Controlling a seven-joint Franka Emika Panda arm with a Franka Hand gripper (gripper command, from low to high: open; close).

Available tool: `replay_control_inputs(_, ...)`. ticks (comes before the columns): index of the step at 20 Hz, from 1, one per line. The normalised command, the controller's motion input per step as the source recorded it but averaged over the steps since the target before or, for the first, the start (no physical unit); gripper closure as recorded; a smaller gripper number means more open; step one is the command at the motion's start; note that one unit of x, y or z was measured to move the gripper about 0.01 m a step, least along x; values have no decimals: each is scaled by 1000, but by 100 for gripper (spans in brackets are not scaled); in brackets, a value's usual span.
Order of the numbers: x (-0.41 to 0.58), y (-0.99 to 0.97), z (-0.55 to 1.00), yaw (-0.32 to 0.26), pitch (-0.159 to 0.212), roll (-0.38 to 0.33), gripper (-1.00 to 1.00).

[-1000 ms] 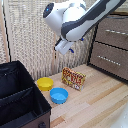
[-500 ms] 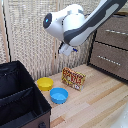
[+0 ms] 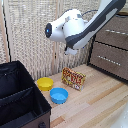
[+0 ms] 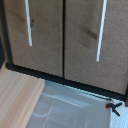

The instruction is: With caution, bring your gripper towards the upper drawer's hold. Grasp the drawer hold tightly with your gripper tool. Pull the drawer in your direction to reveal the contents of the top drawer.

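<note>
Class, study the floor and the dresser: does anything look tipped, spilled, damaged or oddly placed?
Nothing stands out. The yellow bowl and blue bowl sit upright, the box stands on the wooden floor, and the dresser's drawers are shut, with nothing spilled.

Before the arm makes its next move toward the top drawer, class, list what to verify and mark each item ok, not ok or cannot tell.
1. Drawer hold visible in the exterior view: ok.
2. Hand at the drawer hold: not ok. It hangs apart from the dresser, toward the exterior view's left.
3. Hand open for the grasp: cannot tell. The fingers are too blurred.
4. Upper drawer shut: ok. It looks closed.
5. Path free of the yellow bowl, blue bowl and snack box: ok. They sit low on the floor, below the hand.
</note>
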Motion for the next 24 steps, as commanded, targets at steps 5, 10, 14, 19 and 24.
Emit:
replay_control_inputs(5,-78,-693,265,0,9,-204,-100)
replay_control_inputs(10,-54,-906,55,-1,-2,-155,-100)
replay_control_inputs(14,-83,-856,4,0,-33,-168,-100)
replay_control_inputs(19,-21,-815,-6,0,-52,-138,-100)
replay_control_inputs(24,-21,-752,-17,0,-66,-106,-100)
